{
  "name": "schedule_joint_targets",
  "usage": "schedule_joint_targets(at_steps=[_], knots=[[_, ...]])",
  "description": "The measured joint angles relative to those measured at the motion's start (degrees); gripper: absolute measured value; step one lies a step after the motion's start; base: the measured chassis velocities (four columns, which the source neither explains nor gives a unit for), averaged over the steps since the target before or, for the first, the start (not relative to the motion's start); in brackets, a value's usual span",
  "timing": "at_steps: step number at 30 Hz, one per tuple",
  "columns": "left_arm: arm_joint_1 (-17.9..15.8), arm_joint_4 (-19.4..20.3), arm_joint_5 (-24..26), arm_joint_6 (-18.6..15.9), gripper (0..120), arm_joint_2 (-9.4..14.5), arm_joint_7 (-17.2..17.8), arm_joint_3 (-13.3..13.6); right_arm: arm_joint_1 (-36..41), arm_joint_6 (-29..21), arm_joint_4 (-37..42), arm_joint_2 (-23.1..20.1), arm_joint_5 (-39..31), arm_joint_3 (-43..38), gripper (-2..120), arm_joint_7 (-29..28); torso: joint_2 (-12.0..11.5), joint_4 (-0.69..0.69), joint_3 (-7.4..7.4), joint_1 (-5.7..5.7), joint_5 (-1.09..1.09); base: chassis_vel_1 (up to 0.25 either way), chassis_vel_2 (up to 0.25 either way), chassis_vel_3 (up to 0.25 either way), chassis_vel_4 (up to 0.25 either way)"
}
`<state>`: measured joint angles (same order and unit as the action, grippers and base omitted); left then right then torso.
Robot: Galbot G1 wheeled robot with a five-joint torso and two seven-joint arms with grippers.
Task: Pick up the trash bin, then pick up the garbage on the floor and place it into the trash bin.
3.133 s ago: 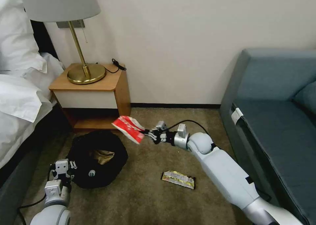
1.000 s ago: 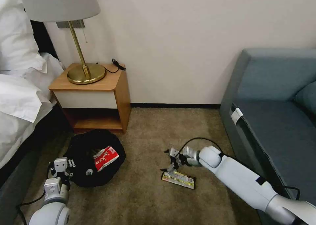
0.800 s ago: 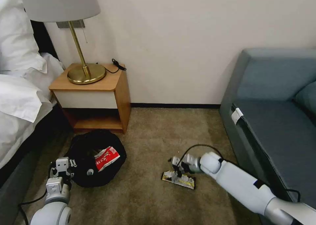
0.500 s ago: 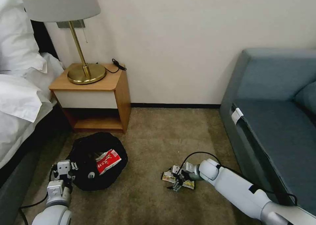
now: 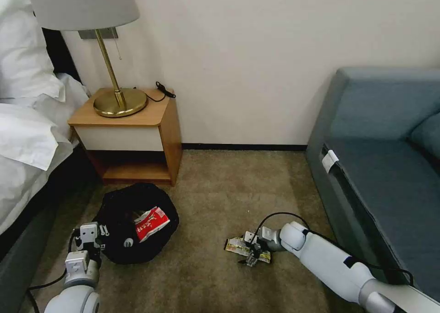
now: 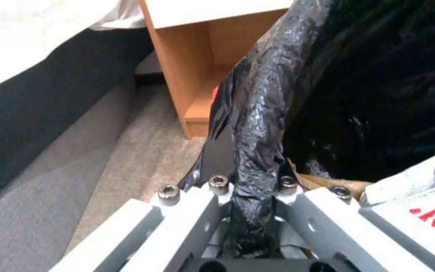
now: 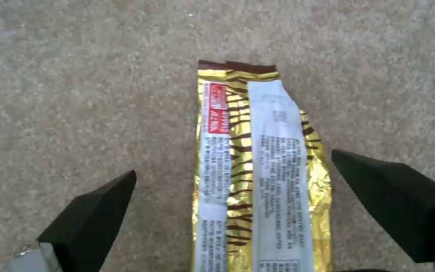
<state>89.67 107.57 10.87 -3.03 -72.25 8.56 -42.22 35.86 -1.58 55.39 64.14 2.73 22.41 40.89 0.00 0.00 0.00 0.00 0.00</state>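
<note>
Step in hand: right gripper is reaching down over the gold-striped bar wrapper lying flat on the carpet, right of the bin.
Right jaws: standing wide, one either side of the wrapper, not touching it.
Doing it well: I'd press the tips into the pile, stay centred, and close across the narrow width.
Left gripper: jaws are pinching the black liner at the rim of the trash bin.
In bin: red-and-white snack packet is lying inside.

Even, soft indoor light; faint shadows; slightly blurred wrist views
</note>
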Motion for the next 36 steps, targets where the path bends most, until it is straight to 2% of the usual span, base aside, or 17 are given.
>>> schedule_joint_targets(at_steps=[13,15,19,21,22,27,29,32,33,36], knots=[[0.36,0.21,0.51,0.22,0,0.04,-0.03,-0.18,-0.37,-0.29,-1.96,0.89,1.48,-0.8,97,1.17,0.0,0.0,0.0,0.0,0.0,0.0,0.0,0.0,0.0],[0.41,0.21,0.54,0.32,0,-0.04,-0.07,-0.18,-0.41,-0.37,-1.94,0.87,1.53,-1.01,88,1.43,0.0,0.0,0.0,0.0,0.0,0.0,0.0,0.0,0.0],[0.41,0.21,0.55,0.43,0,-0.1,-0.11,-0.18,-0.41,-0.39,-1.94,0.87,1.69,-1.15,78,1.72,0.0,0.0,0.0,0.0,0.0,0.0,0.0,0.0,0.0],[0.35,0.21,0.61,0.44,0,-0.07,-0.14,-0.18,-0.37,-0.39,-1.93,0.87,2.01,-1.4,66,2.18,0.0,0.0,0.0,0.0,0.0,0.0,0.0,0.0,0.0],[0.35,0.21,0.61,0.44,0,-0.07,-0.14,-0.18,-0.37,-0.39,-1.93,0.87,2.01,-1.4,66,2.18,0.0,0.0,0.0,0.0,0.0,0.0,0.0,0.0,0.0],[0.13,0.12,0.83,0.44,0,0.02,-0.18,-0.18,-0.19,-0.31,-1.94,1.05,2.37,-1.98,42,2.64,0.0,0.0,0.0,0.0,0.0,0.0,0.0,0.0,0.0],[0.13,0.07,0.83,0.44,0,0.03,-0.19,-0.18,-0.13,-0.24,-1.99,1.09,2.57,-2.08,39,2.74,0.0,0.0,0.0,0.0,0.0,0.0,0.0,0.0,0.0],[0.12,0.02,0.87,0.51,0,0.02,-0.27,-0.16,0.05,-0.1,-2.01,1.12,2.89,-2.4,25,2.96,0.0,0.0,0.0,0.0,0.0,0.0,0.0,0.0,0.0],[0.12,0.02,0.87,0.51,0,0.02,-0.27,-0.16,0.05,-0.1,-2.01,1.12,2.89,-2.4,25,2.96,0.0,0.0,0.0,0.0,0.0,0.0,0.0,0.0,0.0],[0.09,0.02,0.9,0.58,0,0.02,-0.36,-0.16,0.09,-0.09,-1.85,1.13,2.9,-2.8,13,3.03,0.0,0.0,0.0,0.0,0.0,0.0,0.0,0.0,0.0]])
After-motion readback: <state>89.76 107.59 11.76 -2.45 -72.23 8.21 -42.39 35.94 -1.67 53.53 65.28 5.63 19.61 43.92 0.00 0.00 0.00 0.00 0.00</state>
